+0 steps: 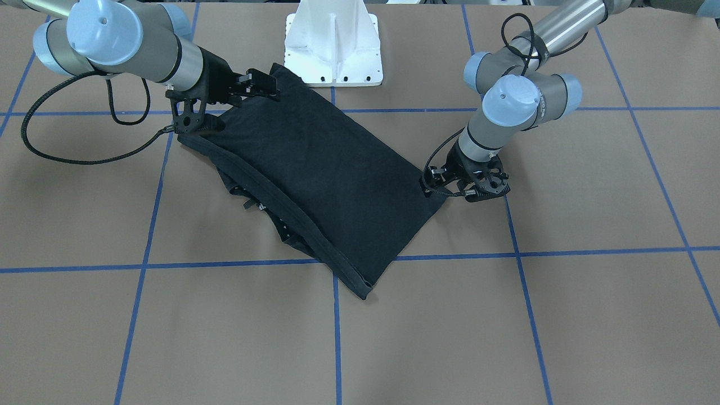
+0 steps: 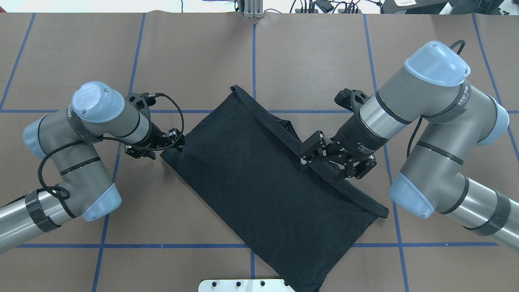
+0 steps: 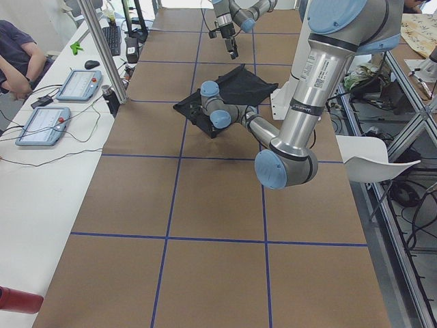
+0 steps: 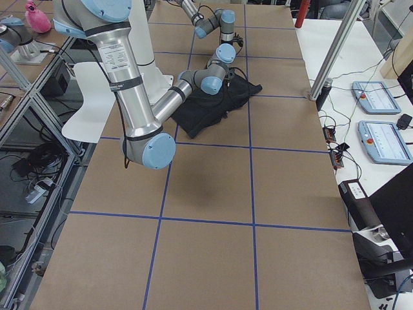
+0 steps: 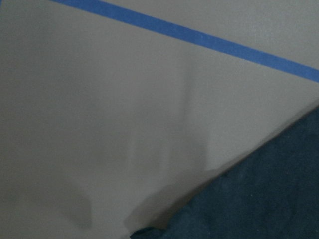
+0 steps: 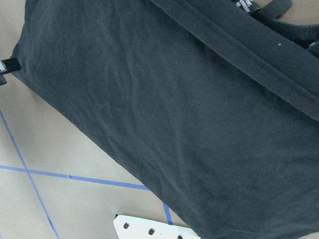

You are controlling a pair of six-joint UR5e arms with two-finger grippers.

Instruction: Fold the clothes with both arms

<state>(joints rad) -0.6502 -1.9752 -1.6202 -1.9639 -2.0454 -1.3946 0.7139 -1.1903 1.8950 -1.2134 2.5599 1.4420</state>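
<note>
T-shirt [image 2: 263, 190], black and folded to a long panel, lies slantwise mid-table, its long axis running from my left arm's side toward the white pedestal [image 1: 333, 50]. My left claw [image 2: 177, 140] sits low at the short end's corner, and I cannot tell whether it pinches cloth. My right claw [image 2: 318, 160] hangs above the hemmed long edge [image 2: 344, 188], jaws parted, empty. I judge the freest room is the table [image 2: 194, 61] beyond; the pedestal crowds the near corner.
</note>
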